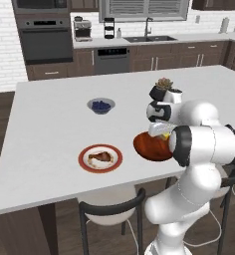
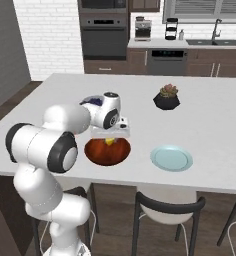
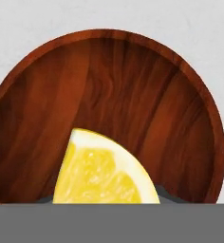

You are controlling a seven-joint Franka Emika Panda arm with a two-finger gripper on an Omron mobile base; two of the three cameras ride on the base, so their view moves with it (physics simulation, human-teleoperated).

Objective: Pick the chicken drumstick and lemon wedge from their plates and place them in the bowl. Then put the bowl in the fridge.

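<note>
My fingers [image 3: 107, 201] grip the lemon wedge [image 3: 104, 173] above the wooden bowl [image 3: 133, 85]. It looks light, soft and slippery; I'd pinch its rind gently.

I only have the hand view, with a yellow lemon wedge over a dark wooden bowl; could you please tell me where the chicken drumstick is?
Observer: The small brown chicken drumstick lies on the white plate with a red-brown rim, left of the wide dark reddish-brown wooden bowl.
Operator: Is the wedge in the bowl or above it?
Observer: The bright yellow lemon wedge hangs just under the gripper, above the bowl's floor, apparently held.
Operator: And the other plate?
Observer: The pale light-blue round plate sits on the bowl's right, apart from it.
</note>
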